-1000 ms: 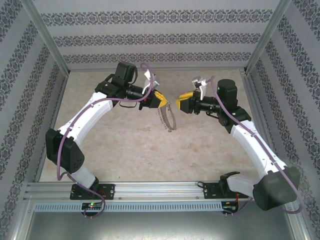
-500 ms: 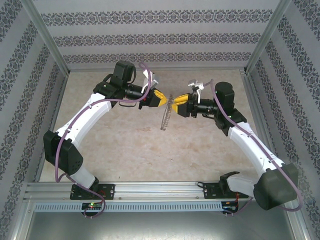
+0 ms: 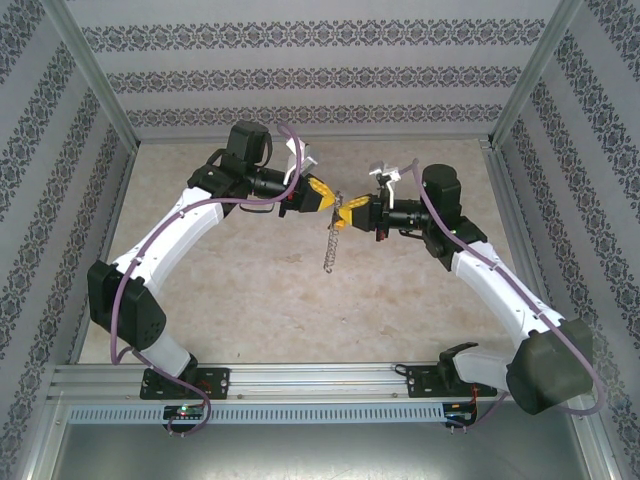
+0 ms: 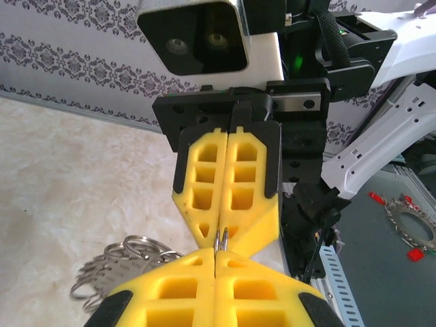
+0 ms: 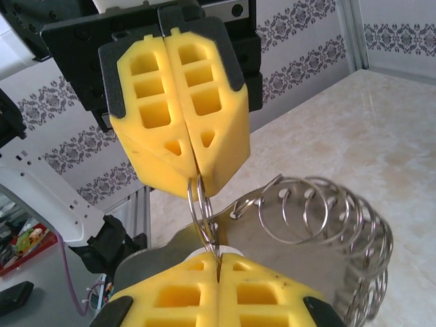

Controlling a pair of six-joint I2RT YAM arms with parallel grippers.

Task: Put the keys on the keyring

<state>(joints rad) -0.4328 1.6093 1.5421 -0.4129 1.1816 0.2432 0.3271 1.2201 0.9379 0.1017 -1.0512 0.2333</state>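
My left gripper [image 3: 328, 198] and right gripper [image 3: 352, 209] meet tip to tip above the middle of the table [image 3: 250, 290]. The keyring [image 3: 330, 245] hangs down between them, clear of the tabletop.

Left wrist view: my left fingers [image 4: 170, 293] are pressed together with wire ends poking out of the seam. The strung metal pieces [image 4: 116, 262] bunch low on the left.

Right wrist view: right gripper [image 5: 218, 262] is clamped on the thin ring wire [image 5: 201, 211]. The same wire runs up into the closed seam of the left gripper [image 5: 194, 170], and the silver loops [image 5: 320, 225] fan out to the right.
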